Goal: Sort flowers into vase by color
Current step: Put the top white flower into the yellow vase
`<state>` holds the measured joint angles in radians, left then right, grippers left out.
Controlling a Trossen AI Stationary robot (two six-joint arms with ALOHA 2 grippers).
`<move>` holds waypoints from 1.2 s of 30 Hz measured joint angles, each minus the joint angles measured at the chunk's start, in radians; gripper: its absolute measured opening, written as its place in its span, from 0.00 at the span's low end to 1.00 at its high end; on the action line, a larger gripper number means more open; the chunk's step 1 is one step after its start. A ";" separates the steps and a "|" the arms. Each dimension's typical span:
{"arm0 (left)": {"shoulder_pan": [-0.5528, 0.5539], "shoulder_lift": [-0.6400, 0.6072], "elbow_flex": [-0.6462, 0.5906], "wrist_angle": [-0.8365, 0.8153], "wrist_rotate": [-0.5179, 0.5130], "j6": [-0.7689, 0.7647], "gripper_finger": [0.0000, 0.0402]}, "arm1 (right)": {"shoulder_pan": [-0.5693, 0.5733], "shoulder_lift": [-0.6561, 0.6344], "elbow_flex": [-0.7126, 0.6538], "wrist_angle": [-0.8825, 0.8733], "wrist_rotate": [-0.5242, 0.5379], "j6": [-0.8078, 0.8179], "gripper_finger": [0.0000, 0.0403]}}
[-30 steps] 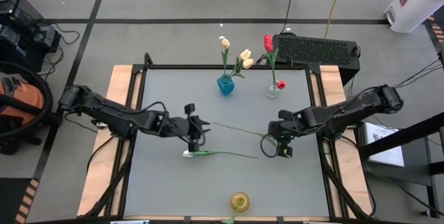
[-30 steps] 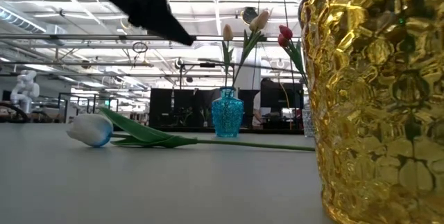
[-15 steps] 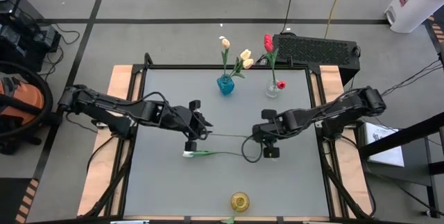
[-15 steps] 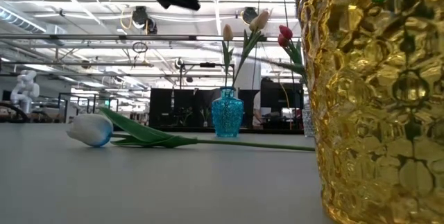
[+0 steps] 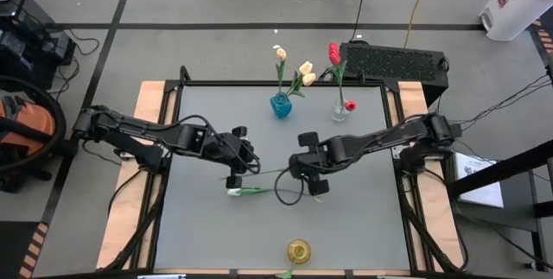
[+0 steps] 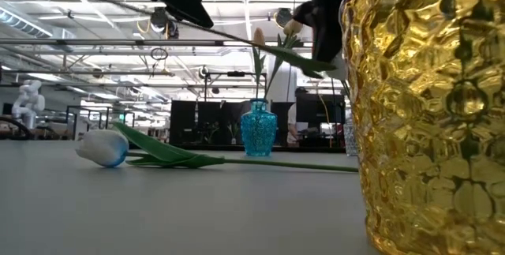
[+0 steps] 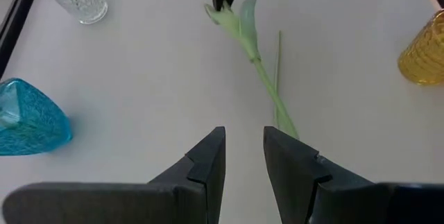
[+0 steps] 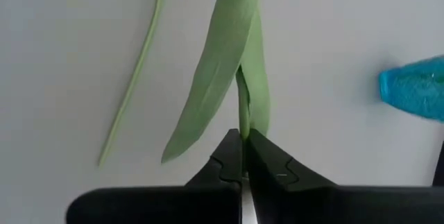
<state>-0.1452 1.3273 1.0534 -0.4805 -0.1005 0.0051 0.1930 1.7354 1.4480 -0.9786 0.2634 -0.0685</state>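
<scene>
My right gripper (image 5: 298, 174) hangs over the table's middle, shut on a tulip (image 5: 272, 172) that is lifted off the table. I cannot make out its bud. The tulip's thin stem (image 6: 158, 14) runs on past my left gripper (image 5: 244, 165), which stands open just to the left, above a white tulip (image 5: 235, 192) lying flat on the table. At the far edge, a blue vase (image 5: 281, 104) holds cream-yellow tulips and a clear glass vase (image 5: 340, 111) holds red ones. A gold vase (image 5: 299, 250) stands near the front edge. My right gripper pinches the tulip's stem (image 8: 243, 116) between its two fingers, near the tips of the long leaves (image 8: 222, 57). The fingers come steeply from above. The tulip is clear of the table, its bare stem slanting up toward the left gripper. My left gripper has nothing in the gap between its fingers (image 7: 208, 154); the stem (image 7: 281, 116) passes behind one finger, and I cannot tell whether it touches.
The white tulip's stem (image 8: 139, 64) stretches along the table under the right gripper. A black box (image 5: 393, 59) sits behind the table's far right corner. Bare grey table (image 5: 207, 244) lies left and right of the gold vase.
My right gripper has travelled toward the table's left and up a little, rolling its wrist, and has carried the tulip with it, so the stem now hangs slanted by the left gripper. My left gripper has risen and tipped up off the white tulip, which has stayed put.
</scene>
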 joint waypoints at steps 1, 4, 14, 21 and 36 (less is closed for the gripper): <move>0.000 0.000 0.000 -0.003 0.000 0.000 0.27 | -0.004 0.013 0.012 0.000 0.000 -0.009 0.00; 0.000 0.000 0.000 -0.003 0.000 0.000 0.27 | -0.016 0.049 0.050 0.006 0.001 -0.034 0.00; 0.000 0.000 0.000 -0.007 0.021 -0.001 0.27 | -0.041 0.100 0.137 0.077 0.036 -0.112 0.00; 0.000 0.000 0.000 -0.009 0.028 -0.002 0.27 | -0.042 0.099 0.164 0.120 0.052 -0.135 0.00; 0.000 0.000 0.000 -0.008 0.047 -0.003 0.27 | -0.041 0.100 0.164 0.198 0.050 -0.161 0.00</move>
<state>-0.1452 1.3273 1.0531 -0.4885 -0.0538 0.0025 0.1524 1.8355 1.6115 -0.7807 0.3138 -0.2291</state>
